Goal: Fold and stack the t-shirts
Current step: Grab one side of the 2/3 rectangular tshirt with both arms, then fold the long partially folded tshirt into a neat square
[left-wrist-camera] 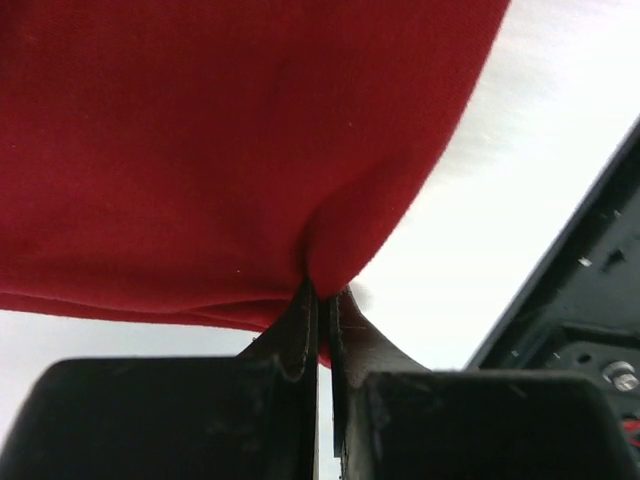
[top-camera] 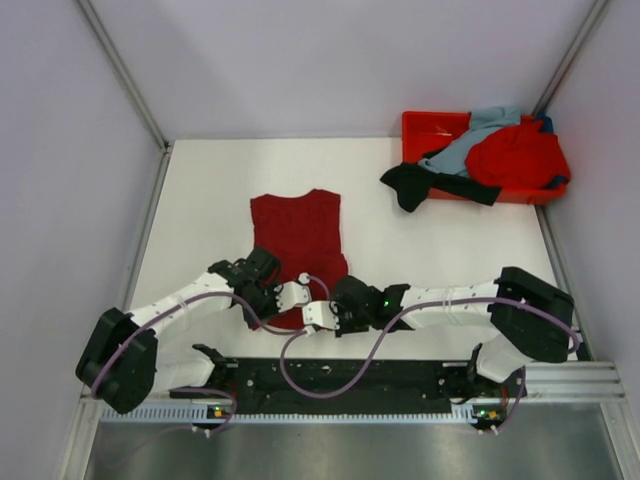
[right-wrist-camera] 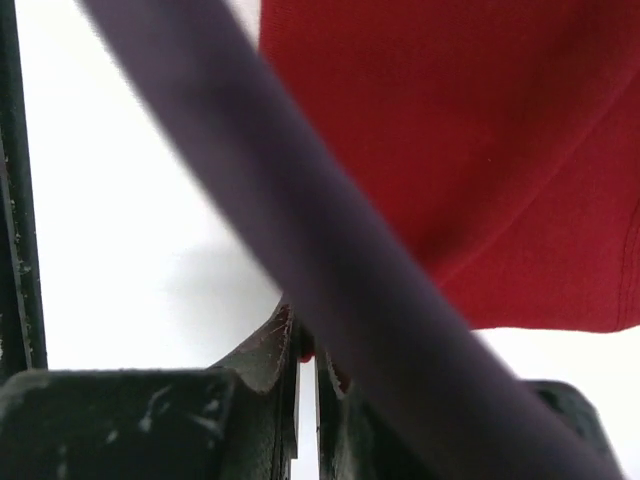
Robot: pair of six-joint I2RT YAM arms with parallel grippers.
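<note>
Crimson shirt [top-camera: 298,232] is laid flat mid-table [top-camera: 200,200], long axis running straight away from the arms, near edge right at the fingers. Left gripper [left-wrist-camera: 320,300] is pinched tight on that edge. Right gripper [right-wrist-camera: 305,345] is clamped too, a sliver of red caught in it, though it's half hidden by a cable [right-wrist-camera: 300,250]. Everything else of the shirt lies ahead of both, so the edge probably gets carried forward.

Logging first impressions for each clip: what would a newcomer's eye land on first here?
A dark red shirt lies flat at centre, its near hem pinched by the left gripper and the right gripper. At the far right, an orange-red tray holds a heap of shirts, a black one spilling out.
</note>
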